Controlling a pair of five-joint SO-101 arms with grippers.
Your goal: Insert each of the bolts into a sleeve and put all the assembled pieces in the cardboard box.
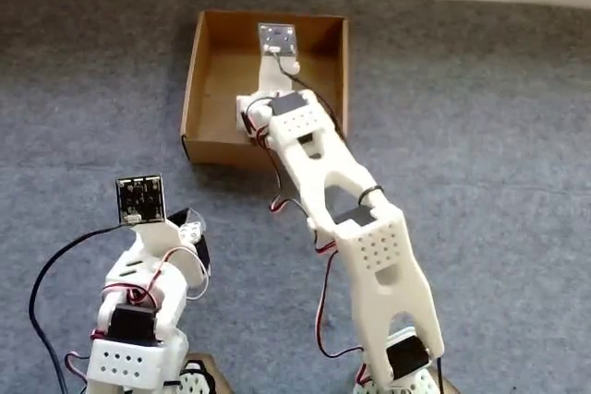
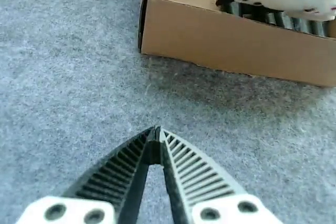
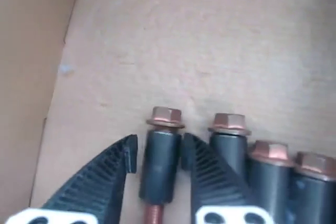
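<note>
Bolt-and-sleeve piece [image 3: 159,166] lies on the cardboard box [image 3: 220,45] floor, its copper head seated against the sleeve. Three more assembled pieces [image 3: 262,177] lie side by side just beside it. My right gripper [image 3: 158,141] straddles that first piece, fingers spread, with a sliver of gap on one side, so not pinching. My left gripper [image 2: 156,132] is pressed together, holding nothing, over the grey carpet [image 2: 63,77] near the box wall. I judge it nearly done: four pieces boxed, right arm to back out (parts beyond the frames, can't say).
</note>
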